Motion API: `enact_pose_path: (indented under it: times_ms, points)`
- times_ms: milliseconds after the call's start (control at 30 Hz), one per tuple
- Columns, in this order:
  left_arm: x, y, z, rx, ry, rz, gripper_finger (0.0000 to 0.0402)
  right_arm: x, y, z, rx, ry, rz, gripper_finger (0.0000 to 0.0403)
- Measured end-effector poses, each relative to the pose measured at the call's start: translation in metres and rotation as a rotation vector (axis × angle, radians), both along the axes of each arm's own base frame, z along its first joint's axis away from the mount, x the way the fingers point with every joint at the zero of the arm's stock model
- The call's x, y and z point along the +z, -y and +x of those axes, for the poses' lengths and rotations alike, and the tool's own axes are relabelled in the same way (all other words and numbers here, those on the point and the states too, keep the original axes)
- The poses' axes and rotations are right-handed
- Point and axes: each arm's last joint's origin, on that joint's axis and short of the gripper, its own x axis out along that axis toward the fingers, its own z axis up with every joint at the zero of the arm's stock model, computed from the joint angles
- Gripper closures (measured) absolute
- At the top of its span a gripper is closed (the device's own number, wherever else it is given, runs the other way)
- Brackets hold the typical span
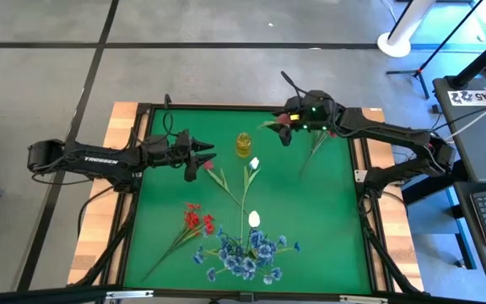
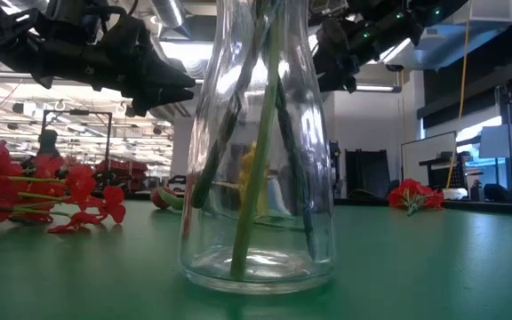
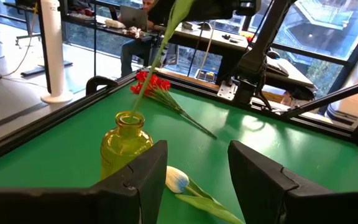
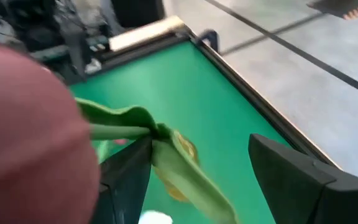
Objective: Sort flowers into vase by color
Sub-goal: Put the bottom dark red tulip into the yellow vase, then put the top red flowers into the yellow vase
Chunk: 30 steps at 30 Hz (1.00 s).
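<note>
A yellow glass vase (image 1: 243, 143) (image 3: 126, 140) stands at the table's far middle. A rosebud flower (image 1: 283, 121) has its stem's lower end in the vase mouth, and the stem (image 3: 160, 50) leans up toward my right gripper (image 1: 287, 131) (image 4: 197, 146). That gripper hangs above the far edge, open, its fingers on either side of the stem (image 4: 117, 130) just below the blurred head. My left gripper (image 1: 211, 157) (image 3: 197, 168) hovers open to the left of the vase, holding nothing. A white bud (image 3: 176, 180) lies on the table beyond its fingers. My right gripper stands open around the rosebud's upper stem. The stem and a leaf (image 4: 151, 134) lie right at the inner side of one finger (image 4: 126, 171), but I cannot tell whether they touch it. The other finger is well clear.
Red flowers (image 1: 317, 142) (image 3: 154, 84) lie at the far right. More red ones (image 1: 197, 221), blue clusters (image 1: 247, 253) and white buds (image 1: 254, 219) lie near the front. A clear vase (image 2: 256, 151) there holds green stems. A pink rosebud (image 1: 209, 166) lies by my left gripper.
</note>
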Motion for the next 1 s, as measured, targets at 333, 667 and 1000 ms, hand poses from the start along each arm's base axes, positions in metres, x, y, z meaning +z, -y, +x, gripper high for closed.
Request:
enact_pose_path:
  times_ms: [333, 667, 1000]
  points:
    - [0.0, 0.0, 0.0, 0.009, -0.002, 0.007, 0.0235, -0.02, 0.009, 0.033, 0.205, 0.128, 0.089, 0.0136]
    - [-0.003, 0.0, 0.0, 0.012, -0.03, -0.005, 0.0235, -0.018, 0.01, 0.024, 0.2, 0.089, 0.086, 0.0136]
    - [-0.004, 0.0, -0.001, 0.024, -0.044, -0.008, 0.0235, 0.012, 0.001, -0.003, 0.169, 0.036, 0.05, 0.0136]
